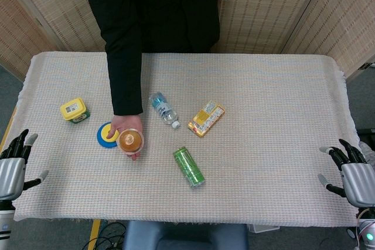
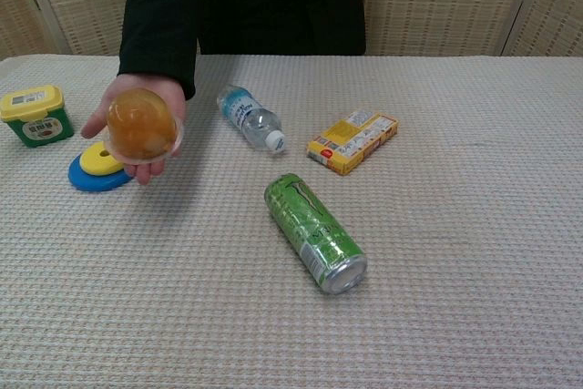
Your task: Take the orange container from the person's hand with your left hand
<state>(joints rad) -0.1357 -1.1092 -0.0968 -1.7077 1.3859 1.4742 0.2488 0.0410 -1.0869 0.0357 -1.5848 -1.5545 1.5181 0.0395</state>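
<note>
Woven cloth-covered table (image 1: 281, 86) spread across the whole scene, wicker screens behind. Dark-sleeved person (image 1: 152, 10) stood at the far edge, arm stretched down over the left half. Green can (image 2: 314, 231) lay on its side near the middle, water bottle (image 2: 250, 118) on its side farther back, yellow-orange snack box (image 2: 352, 141) to the right of the bottle. Green tub with yellow lid (image 2: 35, 115) sat far left; blue and yellow disc (image 2: 91, 168) lay just right of it, partly under the person's hand (image 1: 120, 126). Orange container (image 2: 141, 124) rested in that upturned palm, raised above the cloth, left of centre. Left hand (image 1: 14, 165) waited at the near left edge, fingers apart, holding nothing, well apart from the container. Right hand (image 1: 351, 174) at the near right edge, likewise spread and unladen.
</note>
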